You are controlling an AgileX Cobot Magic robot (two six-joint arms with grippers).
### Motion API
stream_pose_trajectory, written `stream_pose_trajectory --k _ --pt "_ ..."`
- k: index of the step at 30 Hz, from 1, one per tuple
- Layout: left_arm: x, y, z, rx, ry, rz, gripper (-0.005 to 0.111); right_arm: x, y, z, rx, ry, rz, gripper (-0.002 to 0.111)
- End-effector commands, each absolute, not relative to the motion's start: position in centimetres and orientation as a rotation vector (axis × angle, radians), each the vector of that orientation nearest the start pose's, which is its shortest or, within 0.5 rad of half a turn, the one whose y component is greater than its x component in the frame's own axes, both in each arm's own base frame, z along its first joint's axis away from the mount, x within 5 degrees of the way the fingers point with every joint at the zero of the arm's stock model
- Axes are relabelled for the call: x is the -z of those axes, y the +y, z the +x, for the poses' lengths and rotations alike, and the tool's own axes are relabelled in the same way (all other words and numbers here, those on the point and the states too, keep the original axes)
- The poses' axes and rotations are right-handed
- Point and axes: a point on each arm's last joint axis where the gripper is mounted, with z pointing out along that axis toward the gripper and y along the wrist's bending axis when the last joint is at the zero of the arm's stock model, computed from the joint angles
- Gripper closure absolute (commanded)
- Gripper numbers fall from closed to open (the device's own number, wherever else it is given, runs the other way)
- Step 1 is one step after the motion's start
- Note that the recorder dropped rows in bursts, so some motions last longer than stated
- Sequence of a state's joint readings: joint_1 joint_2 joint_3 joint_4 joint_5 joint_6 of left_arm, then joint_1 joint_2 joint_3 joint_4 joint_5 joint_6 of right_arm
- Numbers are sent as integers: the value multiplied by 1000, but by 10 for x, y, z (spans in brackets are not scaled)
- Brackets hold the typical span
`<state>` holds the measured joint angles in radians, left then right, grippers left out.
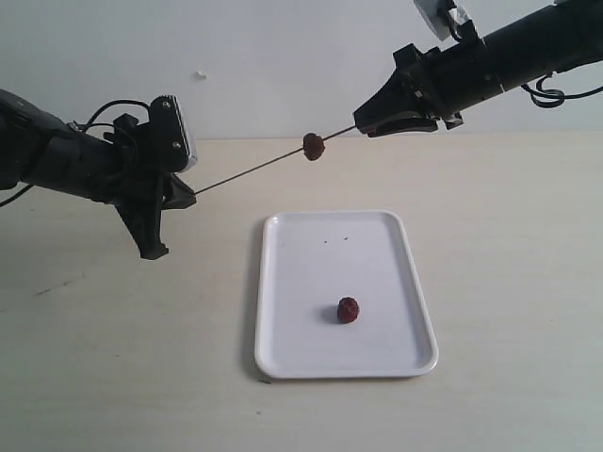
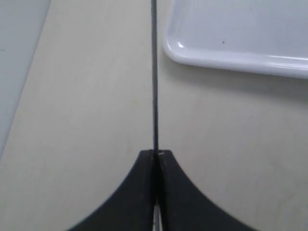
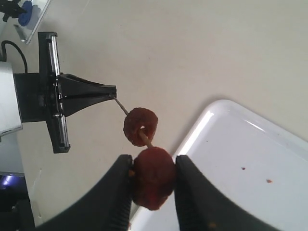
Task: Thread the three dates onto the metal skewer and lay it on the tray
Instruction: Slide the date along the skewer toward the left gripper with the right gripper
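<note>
My left gripper (image 1: 184, 195) (image 2: 156, 154) is shut on one end of the thin metal skewer (image 1: 250, 169) (image 2: 154, 72), which slants up to the right above the table. One date (image 1: 314, 146) (image 3: 140, 126) is threaded on the rod near its far end. My right gripper (image 1: 363, 126) (image 3: 153, 166) is shut on a second date (image 3: 153, 178) at the skewer's tip; the rod meets this date. The third date (image 1: 348, 310) lies on the white tray (image 1: 283, 282) (image 3: 250, 159) (image 2: 231, 57), toward its near half.
The pale wooden table carries only the tray. A white wall stands behind. In the right wrist view the left arm's black gripper body (image 3: 53, 96) shows across the table.
</note>
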<state>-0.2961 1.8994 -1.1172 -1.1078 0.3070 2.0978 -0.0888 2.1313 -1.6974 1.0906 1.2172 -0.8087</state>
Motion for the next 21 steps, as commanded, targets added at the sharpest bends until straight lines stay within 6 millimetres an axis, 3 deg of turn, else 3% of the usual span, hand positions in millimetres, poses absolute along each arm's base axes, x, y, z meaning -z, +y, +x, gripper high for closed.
stream_pose_trajectory --k 1,12,21 --pt "-178 -142 373 -21 1777 1517 107 -232 38 448 -1228 2379 -374 79" --pt "-186 -175 366 4 1698 1552 107 -232 40 448 -1230 2380 -379 79" --pt "-187 -179 366 11 1710 1520 107 -232 40 448 -1232 2378 -378 79"
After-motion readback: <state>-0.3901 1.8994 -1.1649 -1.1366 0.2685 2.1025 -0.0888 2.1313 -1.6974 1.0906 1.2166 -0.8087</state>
